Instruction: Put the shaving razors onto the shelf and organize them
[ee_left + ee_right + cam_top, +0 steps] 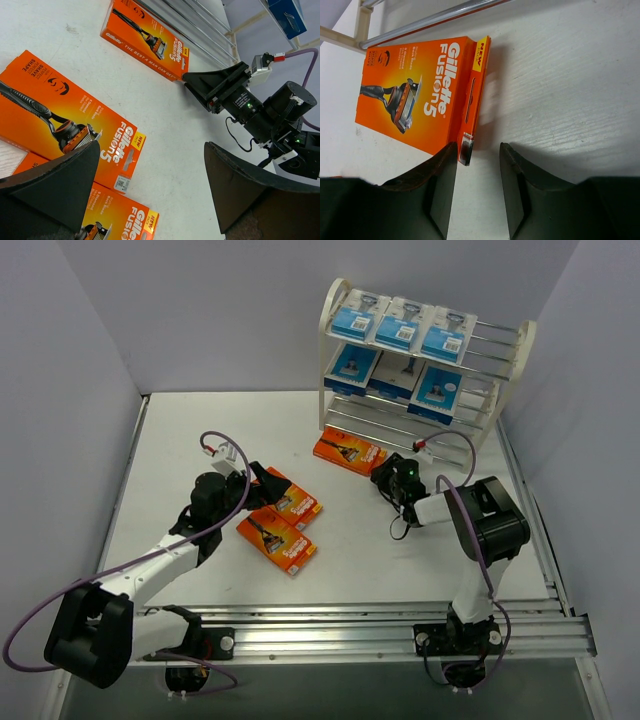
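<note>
Three orange razor boxes lie flat on the white table. One (350, 451) (415, 95) (145, 37) lies just in front of the shelf (525, 345). My right gripper (385, 478) (478, 150) stands at its near corner, partly open, with that corner just ahead of the left finger and nothing gripped. The other two boxes (292, 502) (277, 541) lie side by side at centre left. My left gripper (262, 480) (151, 150) hovers wide open over their edge, holding nothing. Blue razor packs (398, 328) stand on the shelf's top tier and others (395, 375) on the middle tier, with room left at the right end.
The shelf's lowest tier (400, 425) shows only bare metal rods, also seen as a rod (430, 20) behind the box in the right wrist view. White walls enclose the table on the left, back and right. An aluminium rail (400, 630) runs along the near edge.
</note>
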Robot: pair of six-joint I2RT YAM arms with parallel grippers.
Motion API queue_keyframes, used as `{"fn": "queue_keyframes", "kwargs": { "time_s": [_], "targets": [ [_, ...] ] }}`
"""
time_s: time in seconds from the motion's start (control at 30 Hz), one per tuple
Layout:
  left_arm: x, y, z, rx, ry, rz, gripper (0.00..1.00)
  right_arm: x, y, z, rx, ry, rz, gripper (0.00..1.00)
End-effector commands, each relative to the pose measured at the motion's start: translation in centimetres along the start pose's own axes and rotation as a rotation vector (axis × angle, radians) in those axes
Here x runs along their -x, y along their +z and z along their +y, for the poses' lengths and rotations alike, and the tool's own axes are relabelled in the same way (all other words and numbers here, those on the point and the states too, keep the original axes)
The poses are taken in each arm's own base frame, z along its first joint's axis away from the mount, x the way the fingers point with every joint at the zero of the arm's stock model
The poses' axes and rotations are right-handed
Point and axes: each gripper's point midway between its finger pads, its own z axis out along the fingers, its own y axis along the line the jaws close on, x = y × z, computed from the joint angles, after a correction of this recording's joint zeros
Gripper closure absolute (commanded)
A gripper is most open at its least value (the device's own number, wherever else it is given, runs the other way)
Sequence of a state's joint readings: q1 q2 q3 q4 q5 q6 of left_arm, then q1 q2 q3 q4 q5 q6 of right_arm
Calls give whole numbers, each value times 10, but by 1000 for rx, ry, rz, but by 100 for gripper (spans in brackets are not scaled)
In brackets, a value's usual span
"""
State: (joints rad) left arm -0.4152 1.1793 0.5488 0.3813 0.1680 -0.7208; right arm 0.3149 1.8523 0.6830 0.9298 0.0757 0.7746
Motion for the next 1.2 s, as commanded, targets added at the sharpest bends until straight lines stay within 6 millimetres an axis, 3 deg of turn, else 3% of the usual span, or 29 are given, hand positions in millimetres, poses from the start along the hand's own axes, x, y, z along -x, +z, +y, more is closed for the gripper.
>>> {"fn": "queue_keyframes", "kwargs": {
  "time_s": [0.0, 0.67, 0.8, 0.93, 1.17],
  "targets": [
    [24, 3, -20, -70, 33, -63, 6, 8, 8, 1, -15, -2, -37, 65],
    [22, 3, -25, -92, 28, -47, 6, 17, 7, 12, 5, 32, -65, 92],
    [23, 0, -26, -94, 27, -50, 6, 19, 1, 19, 22, 36, -67, 100],
    [23, -3, -29, -100, 7, -51, 6, 19, -8, 25, 35, 42, -67, 100],
    [16, -1, -42, -158, -76, -27, 6, 11, -41, 58, 114, 43, -45, 100]
  ]
}}
